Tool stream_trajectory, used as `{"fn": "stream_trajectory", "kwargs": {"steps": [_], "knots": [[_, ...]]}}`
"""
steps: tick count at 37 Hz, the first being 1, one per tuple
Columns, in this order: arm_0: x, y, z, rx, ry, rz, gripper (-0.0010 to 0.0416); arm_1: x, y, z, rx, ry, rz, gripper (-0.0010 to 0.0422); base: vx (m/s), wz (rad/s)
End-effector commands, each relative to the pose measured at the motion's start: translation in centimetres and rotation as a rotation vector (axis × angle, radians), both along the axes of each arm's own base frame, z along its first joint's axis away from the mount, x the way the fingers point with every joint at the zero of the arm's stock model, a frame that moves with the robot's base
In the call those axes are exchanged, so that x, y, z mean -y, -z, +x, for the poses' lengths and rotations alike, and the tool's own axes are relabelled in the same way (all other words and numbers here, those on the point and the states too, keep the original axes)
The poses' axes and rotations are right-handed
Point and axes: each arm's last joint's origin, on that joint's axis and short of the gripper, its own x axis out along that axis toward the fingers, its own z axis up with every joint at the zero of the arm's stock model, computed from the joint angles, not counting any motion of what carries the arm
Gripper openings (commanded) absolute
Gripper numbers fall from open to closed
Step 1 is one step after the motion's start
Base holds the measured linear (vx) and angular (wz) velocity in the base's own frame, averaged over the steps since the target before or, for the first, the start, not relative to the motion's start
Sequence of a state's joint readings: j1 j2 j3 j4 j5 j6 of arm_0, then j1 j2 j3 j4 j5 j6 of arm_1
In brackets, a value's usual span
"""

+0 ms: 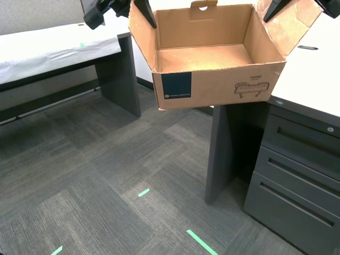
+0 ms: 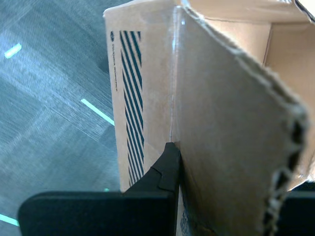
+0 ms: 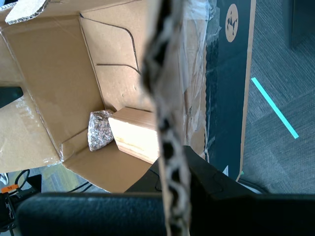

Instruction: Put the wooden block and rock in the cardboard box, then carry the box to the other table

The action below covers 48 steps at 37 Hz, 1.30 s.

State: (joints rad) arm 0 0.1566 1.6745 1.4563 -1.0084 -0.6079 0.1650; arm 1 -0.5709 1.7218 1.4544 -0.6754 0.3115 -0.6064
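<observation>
- Because each side flap is pinched by one gripper, the brown corrugated cardboard box [image 1: 212, 74] with the dark blue square label hangs in the air, level, above the grey carpet [image 1: 95, 180] between two tables, its open top upward so nothing can spill.
- My first gripper [image 3: 172, 172] is closed on one flap's ragged edge; my second gripper [image 2: 172, 162] is clamped on the opposite flap (only its dark finger shows there).
- Inside, seen from the first wrist view, the pale tan rectangular wooden block [image 3: 135, 135] lies in a floor corner with the small lumpy beige-pink rock [image 3: 100, 130] touching it.
- The white-sheeted table [image 1: 53, 48] with a green tape mark stands at the exterior view's left, the likely destination.
</observation>
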Motion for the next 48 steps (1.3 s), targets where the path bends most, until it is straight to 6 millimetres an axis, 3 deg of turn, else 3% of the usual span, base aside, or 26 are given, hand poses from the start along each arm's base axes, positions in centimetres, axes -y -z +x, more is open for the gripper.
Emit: {"fn": "stream_trajectory", "kwargs": {"steps": [1,25,48], "knots": [[-0.13,-0.16,0.03,0.006,-0.009,0.027,0.0000,0.26,-0.22,-0.10,-0.013,0.013,-0.039,-0.0002,0.120,-0.059],[-0.20,-0.27,0.30,0.038,-0.009,0.033,0.0000,0.30,-0.26,-0.07,0.040,0.076,-0.018,-0.0001,0.126,-0.074],[-0.36,-0.26,0.25,0.035,-0.014,0.032,0.0000,0.27,-0.22,-0.11,0.033,0.076,-0.015,-0.0001,0.137,0.169]]}}
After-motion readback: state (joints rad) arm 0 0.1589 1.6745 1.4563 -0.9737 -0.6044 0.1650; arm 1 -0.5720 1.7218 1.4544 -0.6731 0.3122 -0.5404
